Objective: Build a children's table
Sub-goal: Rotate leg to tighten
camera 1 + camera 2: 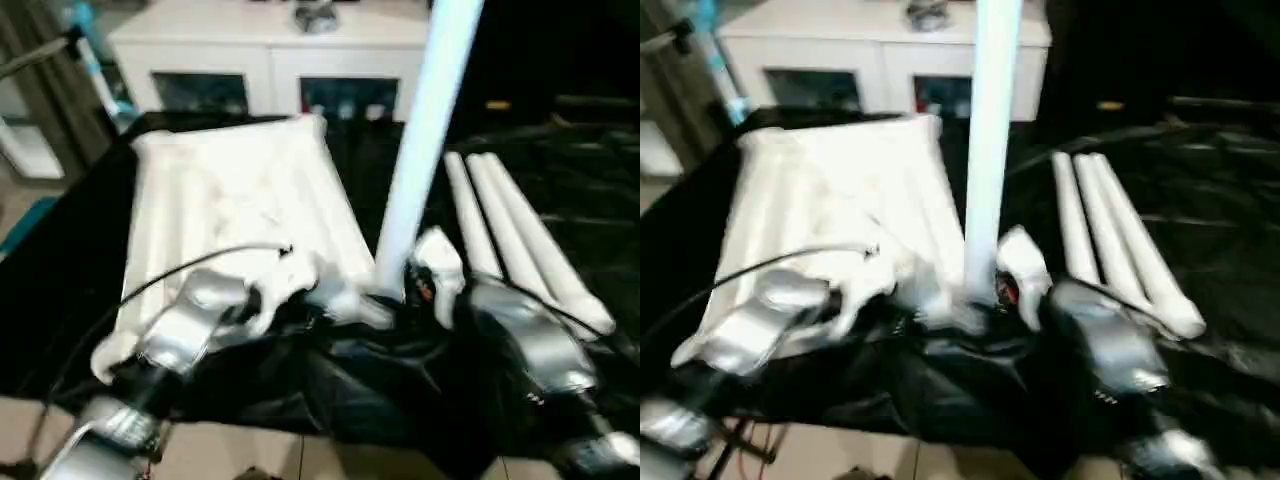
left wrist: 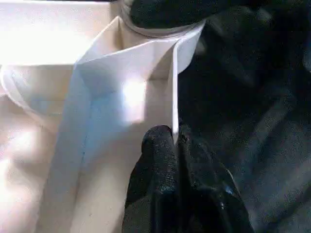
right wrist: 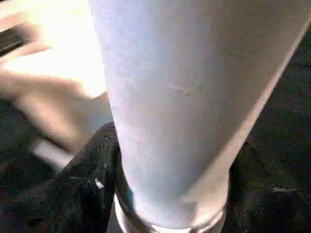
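Where the white plastic rectangular tabletop lies ribbed underside up on the black cloth, it looks light and stiff, best pinched by its thin rim, which is just where the left gripper sits, fingers closed on the wall beside the near corner socket. At that socket the right gripper wraps the base of a long white tapered tube leg standing upright; smooth, probably slippery, so low is the sensible hold. Three spare white legs lie further right; the upright leg's top is cut off and its seating depth is hidden.
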Robot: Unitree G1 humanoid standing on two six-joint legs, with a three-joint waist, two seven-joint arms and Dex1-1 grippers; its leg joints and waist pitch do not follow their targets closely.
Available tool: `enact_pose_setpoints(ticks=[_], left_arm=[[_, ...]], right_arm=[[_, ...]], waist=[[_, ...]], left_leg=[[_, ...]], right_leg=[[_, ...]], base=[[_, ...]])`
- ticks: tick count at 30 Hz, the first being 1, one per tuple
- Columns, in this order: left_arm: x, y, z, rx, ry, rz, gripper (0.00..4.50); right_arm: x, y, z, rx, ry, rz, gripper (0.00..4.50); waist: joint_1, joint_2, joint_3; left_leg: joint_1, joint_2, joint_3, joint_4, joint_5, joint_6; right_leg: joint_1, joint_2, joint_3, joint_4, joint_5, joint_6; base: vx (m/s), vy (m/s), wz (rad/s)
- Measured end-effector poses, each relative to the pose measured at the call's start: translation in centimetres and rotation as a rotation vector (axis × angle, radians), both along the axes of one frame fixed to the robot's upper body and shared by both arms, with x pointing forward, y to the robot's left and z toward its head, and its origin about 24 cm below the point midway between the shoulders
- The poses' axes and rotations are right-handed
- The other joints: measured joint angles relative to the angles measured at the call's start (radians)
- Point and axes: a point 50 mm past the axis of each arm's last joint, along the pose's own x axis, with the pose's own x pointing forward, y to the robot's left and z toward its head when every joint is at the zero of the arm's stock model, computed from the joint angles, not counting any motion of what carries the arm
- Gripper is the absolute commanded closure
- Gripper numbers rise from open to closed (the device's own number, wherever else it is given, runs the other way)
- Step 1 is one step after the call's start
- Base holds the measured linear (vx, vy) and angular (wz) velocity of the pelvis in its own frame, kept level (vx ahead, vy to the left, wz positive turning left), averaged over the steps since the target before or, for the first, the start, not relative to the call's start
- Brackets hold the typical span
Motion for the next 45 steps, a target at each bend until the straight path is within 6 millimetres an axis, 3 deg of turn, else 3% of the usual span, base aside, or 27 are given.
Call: enact_pose_setpoints(ticks=[5, 6, 13, 20, 30, 31, 35, 40, 45], left_arm=[[0.9, -1.4, 0.0, 0.016, -0.015, 0.13, 4.5], [0.9, -1.6, -0.1, 0.023, -0.018, 0.137, 4.5], [0.8, -1.6, 0.1, 0.041, -0.041, 0.116, 4.5], [0.1, -0.3, 0.3, 0.038, -0.053, 0.007, 4.5], [-1.7, 2.1, 0.6, 0.028, -0.02, -0.246, 4.5], [-1.9, 2.2, 0.6, 0.028, -0.017, -0.265, 4.5], [-2.3, 2.6, 0.5, 0.032, -0.005, -0.294, 4.5], [-2.4, 2.9, 0.5, 0.038, -0.001, -0.312, 4.5], [-2.4, 3.0, 0.5, 0.038, 0.003, -0.319, 4.5]], right_arm=[[1.9, 1.6, -0.2, 0.007, 0.019, -0.196, 1.81], [2.1, 1.9, -0.2, 0.005, 0.019, -0.213, 1.25], [2.2, 2.5, -0.5, -0.006, 0.021, -0.21, 0.62], [0.9, 1.1, -0.1, -0.012, -0.012, -0.002, 0.62], [-3.0, -1.9, 0.9, -0.078, 0.018, 0.417, 0.62], [-3.3, -2.0, 0.9, -0.08, 0.029, 0.446, 0.78], [-3.6, -2.0, 0.8, -0.072, 0.055, 0.473, 0.97], [-3.7, -1.7, 0.8, -0.056, 0.075, 0.476, 1.58], [-3.8, -1.4, 0.7, -0.048, 0.075, 0.483, 1.73]], waist=[[-0.01, -0.001, -0.001], [-0.013, -0.001, -0.001], [-0.018, 0.0, -0.002], [-0.01, 0.001, -0.001], [0.031, 0.004, 0.001], [0.034, 0.004, 0.001], [0.034, 0.005, 0.001], [0.034, 0.006, 0.002], [0.034, 0.006, 0.002]], left_leg=[[0.001, 0.0, -0.002, -0.001, 0.0, 0.0], [0.001, 0.0, -0.002, -0.001, 0.0, 0.0], [0.0, 0.0, -0.002, -0.001, 0.0, 0.0], [-0.003, 0.0, -0.002, -0.003, 0.0, 0.0], [-0.006, 0.0, -0.002, -0.002, 0.0, 0.001], [-0.005, 0.0, -0.002, -0.002, 0.0, 0.0], [-0.003, 0.001, -0.002, -0.002, 0.0, 0.0], [-0.002, 0.001, -0.002, -0.002, 0.0, 0.0], [-0.003, 0.001, -0.002, -0.002, 0.0, 0.0]], right_leg=[[0.001, 0.0, -0.001, 0.0, 0.0, 0.001], [0.001, 0.0, -0.002, 0.0, 0.0, 0.001], [0.0, 0.0, -0.002, -0.001, 0.0, 0.0], [-0.001, 0.0, -0.002, -0.001, 0.003, -0.004], [-0.002, 0.0, -0.002, -0.002, -0.003, -0.002], [-0.002, 0.0, -0.002, -0.001, -0.003, -0.002], [-0.001, 0.0, -0.002, 0.001, -0.002, -0.003], [0.0, 0.0, -0.002, 0.002, -0.002, -0.003], [0.0, 0.0, -0.001, 0.002, -0.002, -0.003]], base=[[0.0, 0.0, 0.0], [0.0, 0.0, 0.0], [0.0, 0.0, 0.0], [0.0, 0.0, 0.0], [0.0, 0.0, 0.0], [0.0, 0.0, 0.0], [0.0, 0.0, 0.0], [0.0, 0.0, 0.0], [0.0, 0.0, 0.0]])
